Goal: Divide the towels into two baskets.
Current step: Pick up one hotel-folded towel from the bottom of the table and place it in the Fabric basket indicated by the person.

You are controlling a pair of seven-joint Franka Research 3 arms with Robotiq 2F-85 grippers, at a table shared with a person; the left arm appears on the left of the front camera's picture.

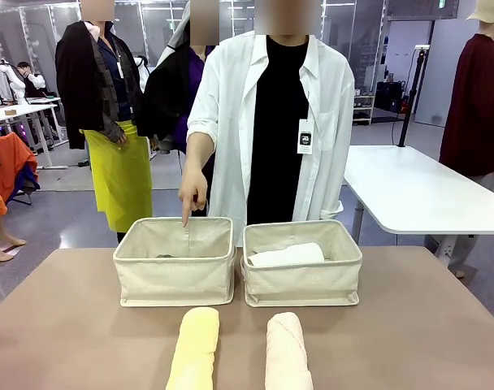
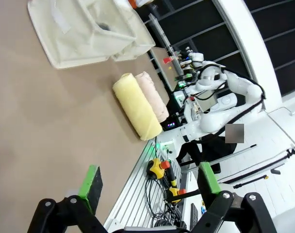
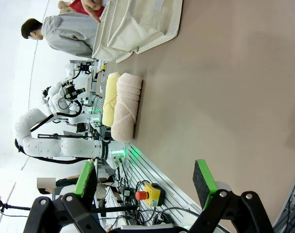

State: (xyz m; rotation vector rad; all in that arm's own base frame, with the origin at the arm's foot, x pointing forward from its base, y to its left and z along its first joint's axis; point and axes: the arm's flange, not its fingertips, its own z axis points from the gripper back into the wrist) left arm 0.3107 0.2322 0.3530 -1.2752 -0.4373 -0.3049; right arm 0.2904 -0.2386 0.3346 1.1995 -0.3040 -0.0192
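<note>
Two beige baskets stand side by side across the table, the left basket (image 1: pixel 175 272) and the right basket (image 1: pixel 302 276). A white towel (image 1: pixel 288 255) lies in the right one. A dark grey towel (image 1: pixel 166 256) barely shows in the left one, where the person's finger (image 1: pixel 186 218) points down. The pale yellow towel (image 1: pixel 194 348) and the pale pink towel (image 1: pixel 287 353) lie side by side on the table in front. My left gripper (image 2: pixel 150 180) is open above bare table, far from the yellow towel (image 2: pixel 136 104). My right gripper (image 3: pixel 144 178) is open too, short of the pink towel (image 3: pixel 125 107).
The brown table (image 1: pixel 409 325) has free room on both sides of the towels. Along its near edge runs a metal rail with cables and emergency-stop buttons (image 2: pixel 159 167). A white table (image 1: pixel 418 191) stands at the back right, and other people stand behind the person.
</note>
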